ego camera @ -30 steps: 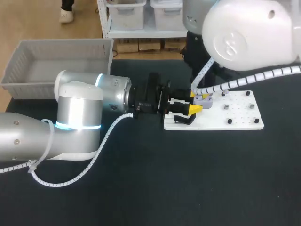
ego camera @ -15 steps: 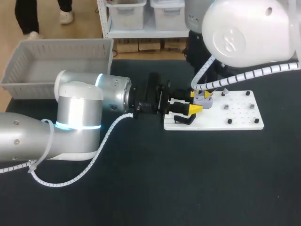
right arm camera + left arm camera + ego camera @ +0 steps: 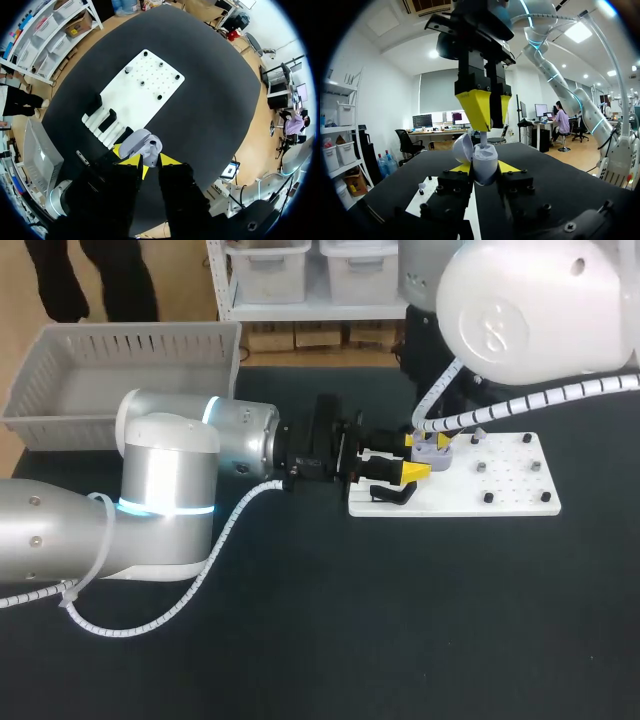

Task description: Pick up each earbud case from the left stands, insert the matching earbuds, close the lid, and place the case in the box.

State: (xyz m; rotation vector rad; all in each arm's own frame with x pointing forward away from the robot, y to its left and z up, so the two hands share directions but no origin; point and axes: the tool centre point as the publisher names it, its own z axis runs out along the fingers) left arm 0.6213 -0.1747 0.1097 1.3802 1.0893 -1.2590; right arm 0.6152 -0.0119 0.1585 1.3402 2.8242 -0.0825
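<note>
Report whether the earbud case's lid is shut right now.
No: in the left wrist view the lid stands swung open, tilted up beside the body of the earbud case.

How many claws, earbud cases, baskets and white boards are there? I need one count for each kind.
Yellow-tipped claws: 2 (left claw, right claw)
Pale grey earbud case: 1
Grey plastic basket: 1
White perforated board: 1
Total: 5

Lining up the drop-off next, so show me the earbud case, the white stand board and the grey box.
earbud case (image 3: 485, 164), left wrist view, front of its body.
white stand board (image 3: 515, 502), head view, bare patch near its front edge.
grey box (image 3: 130, 345), head view, its far slatted wall.
</note>
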